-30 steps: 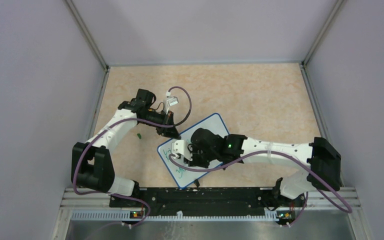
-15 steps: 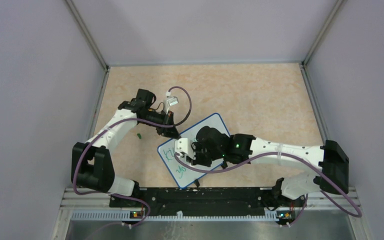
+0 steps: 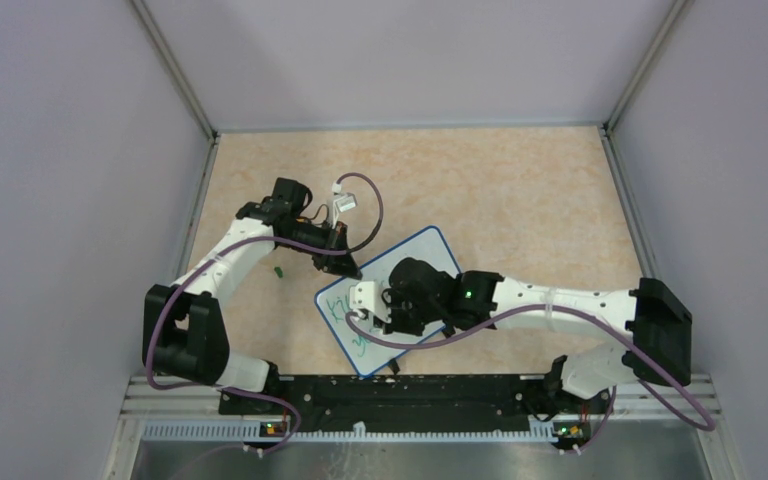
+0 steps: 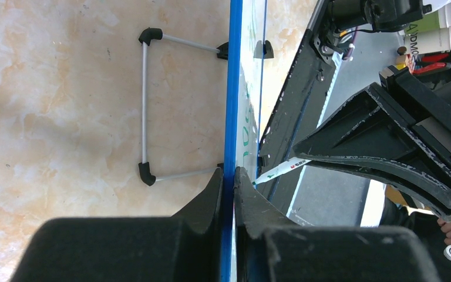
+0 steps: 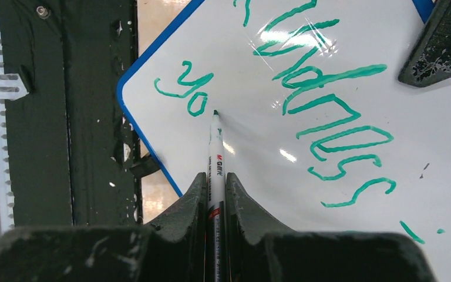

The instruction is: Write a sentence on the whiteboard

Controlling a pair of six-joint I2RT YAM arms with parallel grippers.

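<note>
Whiteboard (image 5: 252,176) rim pinched in left tool (image 4: 228,173) | right tool (image 5: 215,176) pinching marker (image 5: 216,147), tip beside sentence (image 5: 323,103)

A beige, marble-patterned tabletop (image 3: 520,200) lay evenly lit inside an enclosure of plain pale lilac walls (image 3: 50,150), with slim grey metal posts (image 3: 173,72) slanting up at the back corners and a black rail (image 3: 460,395) along the near edge.
</note>
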